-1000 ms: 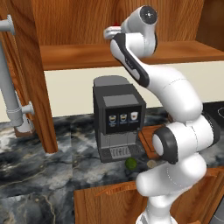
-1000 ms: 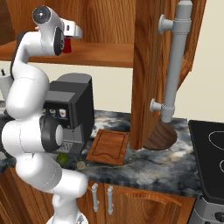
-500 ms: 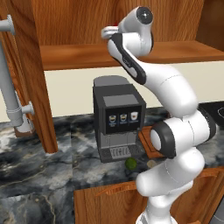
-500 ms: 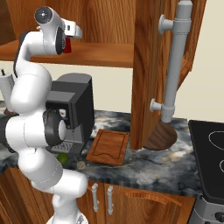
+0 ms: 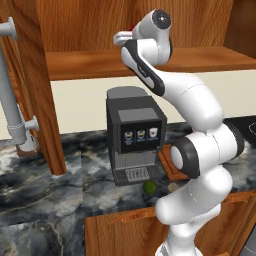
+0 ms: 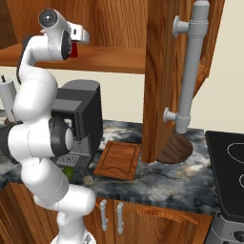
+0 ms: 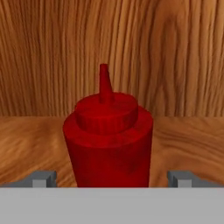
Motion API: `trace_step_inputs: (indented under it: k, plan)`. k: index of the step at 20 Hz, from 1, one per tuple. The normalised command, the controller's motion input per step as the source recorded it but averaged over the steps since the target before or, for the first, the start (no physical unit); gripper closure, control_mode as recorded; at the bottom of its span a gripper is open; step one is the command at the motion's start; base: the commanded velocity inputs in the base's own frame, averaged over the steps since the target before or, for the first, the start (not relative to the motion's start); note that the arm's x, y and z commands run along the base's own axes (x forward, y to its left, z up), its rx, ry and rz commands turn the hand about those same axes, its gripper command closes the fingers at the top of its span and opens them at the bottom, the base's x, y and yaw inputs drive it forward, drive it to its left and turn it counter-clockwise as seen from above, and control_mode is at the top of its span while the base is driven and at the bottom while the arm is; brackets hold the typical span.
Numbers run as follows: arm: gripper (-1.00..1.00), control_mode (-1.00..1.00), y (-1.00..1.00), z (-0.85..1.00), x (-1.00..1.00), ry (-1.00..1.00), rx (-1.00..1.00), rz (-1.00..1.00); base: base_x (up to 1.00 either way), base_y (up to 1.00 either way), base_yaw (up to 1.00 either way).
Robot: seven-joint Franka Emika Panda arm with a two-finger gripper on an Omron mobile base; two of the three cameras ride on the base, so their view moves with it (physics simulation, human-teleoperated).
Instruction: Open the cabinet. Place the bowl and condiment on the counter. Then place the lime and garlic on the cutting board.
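A: Pincer (image 7: pixel 112 177) status?
B: Fully spread, gripping nothing; tips flank one upright condiment (image 7: pixel 107 140) on the cabinet (image 6: pixel 109 57) shelf.
A: Bench (image 6: pixel 181 178) inventory?
B: One cutting board (image 6: pixel 118 159), one bowl (image 6: pixel 175 148), one lime (image 5: pixel 149 186).

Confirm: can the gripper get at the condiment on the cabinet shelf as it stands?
Probably yes. The gripper has its jaws open on either side of the condiment, which stands upright on the cabinet shelf with nothing between.

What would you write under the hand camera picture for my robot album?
The open hand faces a small upright red squeeze bottle on the reddish-brown wooden cabinet shelf, fingertips either side.
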Motion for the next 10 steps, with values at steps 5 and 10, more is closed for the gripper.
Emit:
trace_step_inputs:
  k: [5,10]
  plan:
    - [-1.00,-1.00,0.00,-0.09,0.11,0.00,0.03,0.00,0.00,0.00,0.00]
    - [-1.00,-1.00,0.00,-0.06,0.17,0.00,0.03,0.00,0.00,0.00,0.00]
